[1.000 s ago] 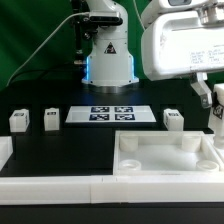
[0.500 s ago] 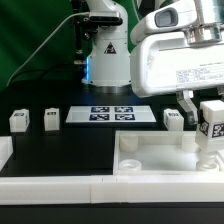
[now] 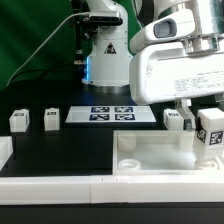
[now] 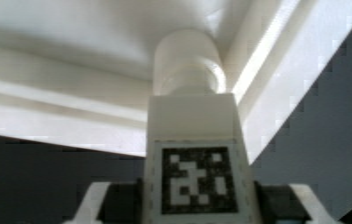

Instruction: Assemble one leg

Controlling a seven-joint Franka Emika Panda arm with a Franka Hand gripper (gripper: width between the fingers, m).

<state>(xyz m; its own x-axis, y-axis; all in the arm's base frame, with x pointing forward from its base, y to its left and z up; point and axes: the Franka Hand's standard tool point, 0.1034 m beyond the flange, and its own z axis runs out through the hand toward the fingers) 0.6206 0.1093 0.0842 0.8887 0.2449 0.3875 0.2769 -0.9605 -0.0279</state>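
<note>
- Black tabletop is carrying the loose parts.
- White two-finger gripper is pinching one small white plastic block-shaped leg, which is standing upright.
- Arm is reaching down from above, holding this leg over the large white rimmed tray, at its near corner on the exterior view's right.
- Three more are resting on the tabletop, making four: one leg just behind the tray, and two legs beyond the flat white marker board, towards the exterior view's left.
</note>
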